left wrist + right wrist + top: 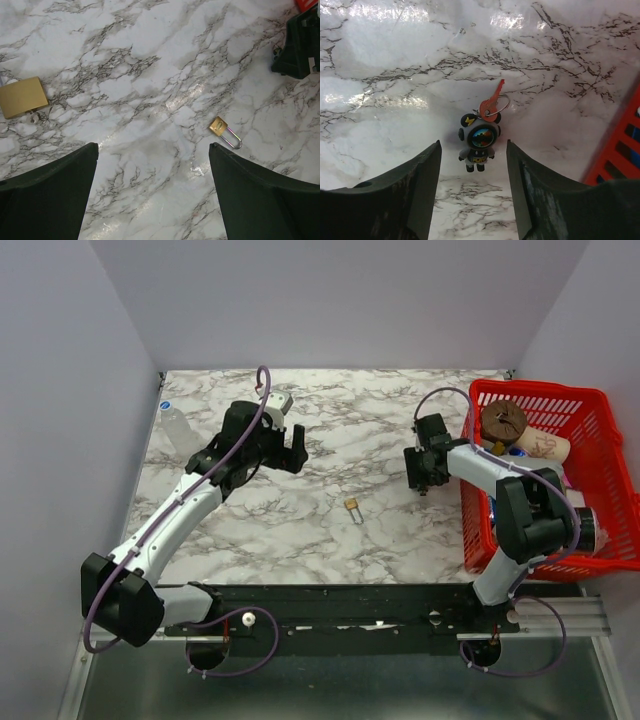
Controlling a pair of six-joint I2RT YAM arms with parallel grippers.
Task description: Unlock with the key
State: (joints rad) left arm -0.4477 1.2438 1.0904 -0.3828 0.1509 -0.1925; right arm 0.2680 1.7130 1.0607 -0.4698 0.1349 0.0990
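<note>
Looking left first: your left gripper (152, 195) hangs wide open, holding nothing. The small brass padlock (353, 506) lies flat mid-table between the arms. Your right gripper (474, 190) is also spread open and empty. The red key (491, 100), on its robot-figure keychain (477, 141), lies on the marble just ahead of its fingers, near the red basket (478, 530).

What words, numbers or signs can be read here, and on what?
No words read clearly.
Keychain figure: a yellow lightning-bolt sign on its head; the yellow label on its belly is too small.
Cup in the red basket: reddish marks, blurred.
Small padlock: mark on its face, unreadable.
</note>
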